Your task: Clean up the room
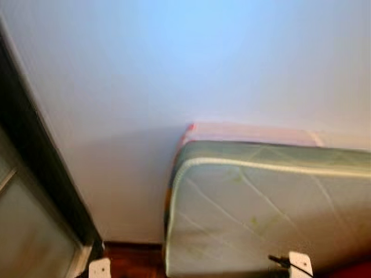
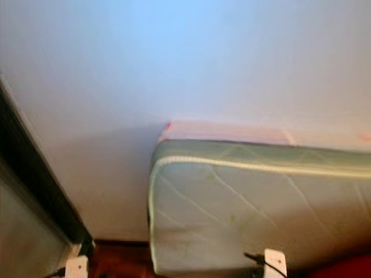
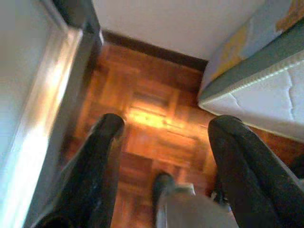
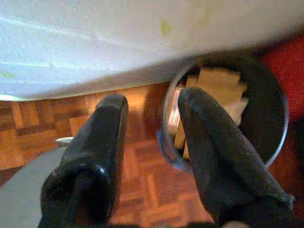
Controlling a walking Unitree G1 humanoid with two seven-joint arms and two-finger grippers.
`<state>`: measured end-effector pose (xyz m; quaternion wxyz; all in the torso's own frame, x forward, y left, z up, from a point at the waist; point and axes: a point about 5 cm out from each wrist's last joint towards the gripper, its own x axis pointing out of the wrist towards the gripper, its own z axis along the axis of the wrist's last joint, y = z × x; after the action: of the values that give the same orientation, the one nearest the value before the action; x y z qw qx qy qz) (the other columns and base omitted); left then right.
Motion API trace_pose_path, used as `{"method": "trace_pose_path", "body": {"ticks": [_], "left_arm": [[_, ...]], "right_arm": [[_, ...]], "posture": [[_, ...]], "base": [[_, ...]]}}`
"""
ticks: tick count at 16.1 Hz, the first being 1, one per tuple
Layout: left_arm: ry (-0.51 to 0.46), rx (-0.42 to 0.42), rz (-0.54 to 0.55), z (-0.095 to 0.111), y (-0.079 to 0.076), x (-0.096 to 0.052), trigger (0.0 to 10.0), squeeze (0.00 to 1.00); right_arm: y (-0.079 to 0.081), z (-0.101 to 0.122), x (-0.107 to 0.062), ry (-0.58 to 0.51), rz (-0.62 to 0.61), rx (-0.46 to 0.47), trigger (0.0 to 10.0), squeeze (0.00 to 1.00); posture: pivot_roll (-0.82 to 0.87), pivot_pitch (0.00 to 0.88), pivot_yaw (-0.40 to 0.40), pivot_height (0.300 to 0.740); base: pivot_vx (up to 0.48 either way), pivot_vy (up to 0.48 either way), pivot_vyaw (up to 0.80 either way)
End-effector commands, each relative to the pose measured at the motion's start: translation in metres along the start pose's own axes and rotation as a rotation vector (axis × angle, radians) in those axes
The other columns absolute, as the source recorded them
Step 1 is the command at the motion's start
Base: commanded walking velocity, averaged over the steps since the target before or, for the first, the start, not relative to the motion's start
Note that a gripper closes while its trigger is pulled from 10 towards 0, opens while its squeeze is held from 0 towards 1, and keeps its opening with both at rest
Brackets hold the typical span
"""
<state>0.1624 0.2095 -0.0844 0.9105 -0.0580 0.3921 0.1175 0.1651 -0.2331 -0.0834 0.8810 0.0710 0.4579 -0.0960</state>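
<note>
A round dark bin (image 4: 264, 90) with a metal rim holds tan scraps of paper or card (image 4: 216, 81). My right gripper (image 4: 154, 102) is open and holds nothing, above the bin and the floor beside it. The bin stands on parquet, just beside the edge of a pale quilted mattress (image 1: 266, 214). My left gripper (image 3: 166, 126) is open and holds nothing, pointing down at the parquet floor (image 3: 152, 109) between a door frame and the mattress corner (image 3: 266, 90).
The white wall (image 1: 174, 69) is close ahead, with a dark skirting board (image 3: 152, 47) at its foot. A dark door frame (image 1: 35, 156) with a glass panel stands on the left. Something red (image 4: 285, 57) lies on the floor beside the bin.
</note>
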Motion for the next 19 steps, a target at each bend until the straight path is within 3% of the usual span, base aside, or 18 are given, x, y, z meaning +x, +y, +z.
{"method": "trace_pose_path", "body": {"ticks": [1,19], "left_arm": [[0.084,0.154,0.018,0.0401,0.0440,0.0106,10.0,0.00],[0.081,0.160,0.007,0.0412,0.0414,0.0113,10.0,0.00]], "right_arm": [[0.0159,0.0389,0.0077,-0.018,0.066,-0.013,10.0,0.00],[0.0169,0.0426,0.0080,-0.027,0.065,-0.023,10.0,0.00]], "posture": [[0.06,0.000,-0.008,0.740],[0.06,0.000,-0.020,0.740]], "base": [[0.000,0.000,-0.78],[0.000,0.000,-0.76]]}}
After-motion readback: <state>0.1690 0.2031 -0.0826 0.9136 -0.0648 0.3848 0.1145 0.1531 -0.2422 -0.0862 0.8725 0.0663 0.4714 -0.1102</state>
